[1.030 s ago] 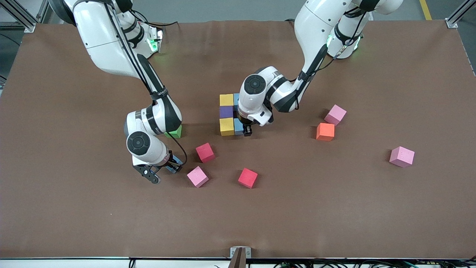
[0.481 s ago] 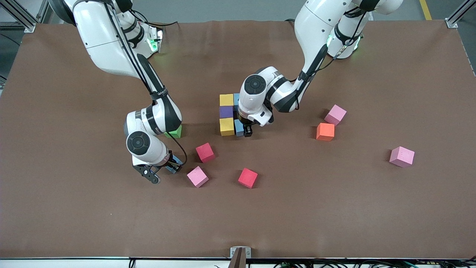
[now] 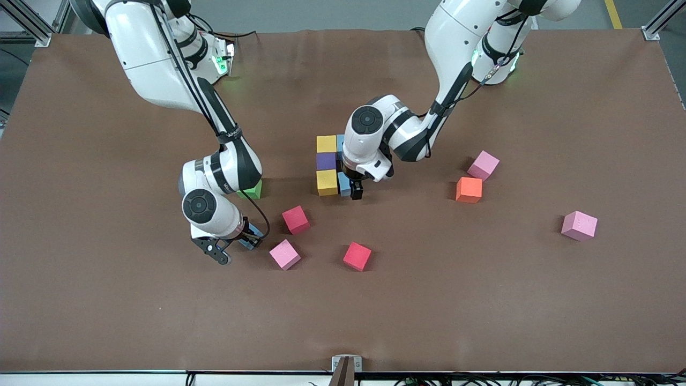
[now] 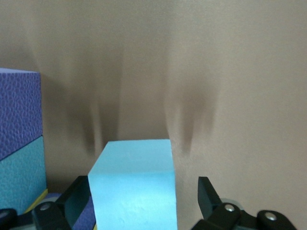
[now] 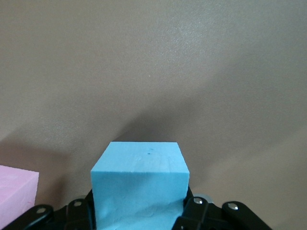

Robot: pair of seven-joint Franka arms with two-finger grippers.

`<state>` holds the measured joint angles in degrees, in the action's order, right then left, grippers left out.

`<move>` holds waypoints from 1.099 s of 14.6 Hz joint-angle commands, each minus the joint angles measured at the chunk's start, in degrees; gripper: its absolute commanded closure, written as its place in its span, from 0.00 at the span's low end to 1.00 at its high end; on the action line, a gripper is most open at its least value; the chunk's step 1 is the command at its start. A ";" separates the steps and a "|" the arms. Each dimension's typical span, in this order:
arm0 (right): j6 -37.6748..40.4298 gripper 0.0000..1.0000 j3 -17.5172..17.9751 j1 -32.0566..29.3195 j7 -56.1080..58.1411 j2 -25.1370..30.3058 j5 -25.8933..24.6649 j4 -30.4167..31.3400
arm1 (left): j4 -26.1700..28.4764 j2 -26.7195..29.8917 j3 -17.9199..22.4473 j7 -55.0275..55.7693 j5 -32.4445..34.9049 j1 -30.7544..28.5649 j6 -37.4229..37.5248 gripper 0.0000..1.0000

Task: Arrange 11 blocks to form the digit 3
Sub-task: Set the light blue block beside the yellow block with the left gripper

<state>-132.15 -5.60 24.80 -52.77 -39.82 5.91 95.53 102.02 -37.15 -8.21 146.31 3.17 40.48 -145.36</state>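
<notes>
Yellow (image 3: pixel 326 143), purple (image 3: pixel 325 161), yellow (image 3: pixel 327 182) cubes touch in a twelve-to-six column mid-table; blue cubes (image 3: pixel 344 184) flank at three. Red, pink, orange cubes lie scattered.

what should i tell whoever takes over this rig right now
Left gripper: open, down at the cluster, around a blue cube just set beside the yellow cube; let go, not withdrawn.
Right gripper: shut on another blue cube, low over the table near a pink cube.
Done: a start of the digit 3, a yellow, purple, yellow column with blue cubes beside it.
Left: place the held blue cube, then the two red cubes, the orange cube and the loose pink ones. Leave the green cube alone.
</notes>
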 commanded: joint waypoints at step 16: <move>-0.39 1.00 0.33 -0.19 -0.23 0.79 -0.11 0.98 | -0.86 17.47 0.21 -20.34 1.48 -10.14 18.45 0.00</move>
<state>-132.17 -5.60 24.80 -52.76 -39.81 5.91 95.52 101.03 -20.05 -7.70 130.84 3.53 33.23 -127.63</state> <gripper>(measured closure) 0.388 0.000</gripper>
